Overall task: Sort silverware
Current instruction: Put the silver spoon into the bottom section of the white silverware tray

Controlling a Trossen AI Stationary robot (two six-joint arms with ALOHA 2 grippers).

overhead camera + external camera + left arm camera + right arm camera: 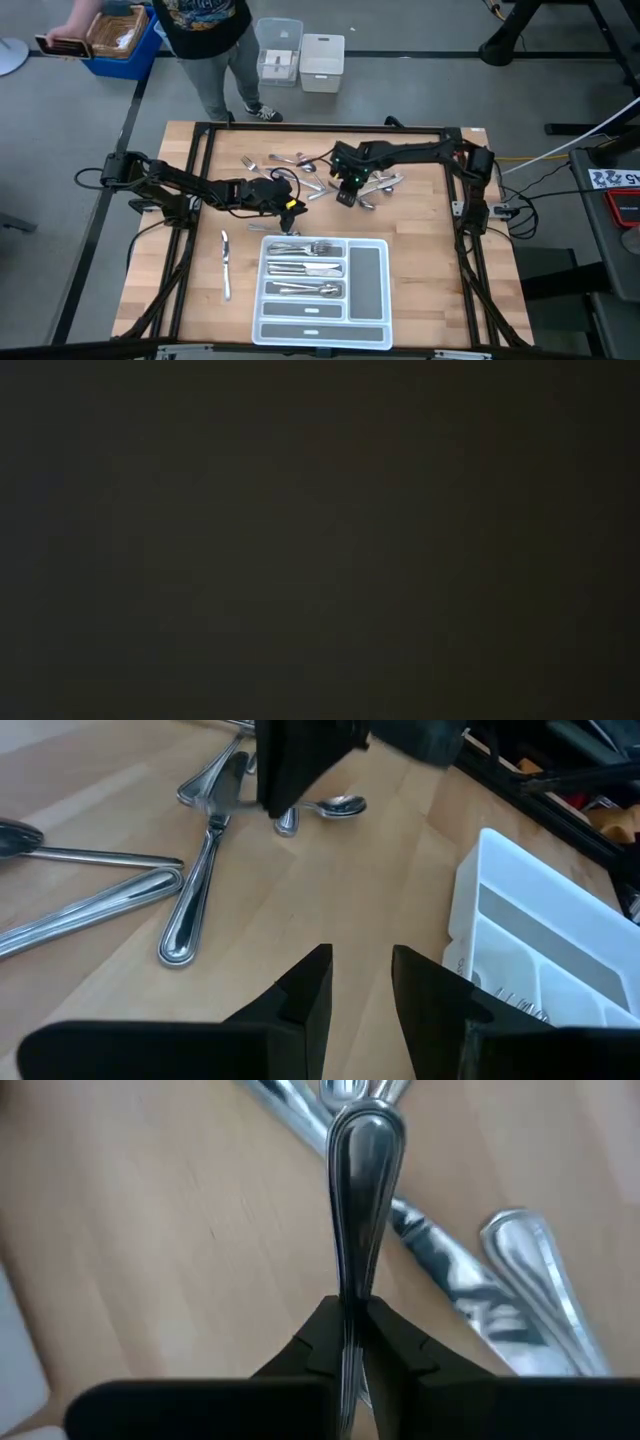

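Note:
The silverware lies scattered on the wooden table's far middle (pixel 290 163), with more pieces (pixel 383 184) beside my right gripper. Sorted pieces lie in the white tray (pixel 368 275) near the table's near edge. One knife (pixel 226 264) lies left of the tray. My right gripper (pixel 355 1342) is over the pile, shut on one silver piece (pixel 362 1170). My left gripper (pixel 360 982) is open just beyond the tray's far left corner (pixel 478 850), with bare wood between its fingers. The low view is dark. My right gripper pinches a silver piece by its slim shaft (pixel 352 1295) between the two fingertips, the fingers lying along it. Its flared handle end (pixel 365 1135) sticks out beyond the fingertips. The other end is hidden behind the fingers, so I cannot tell which kind of piece it is.
Loose handles (pixel 190 910) lie on the wood ahead of my left gripper, and my right gripper (pixel 300 765) stands beyond them. A person (pixel 205 40) stands past the table's far edge beside white bins (pixel 300 62). Black frame rails (pixel 190 180) run along the table's sides.

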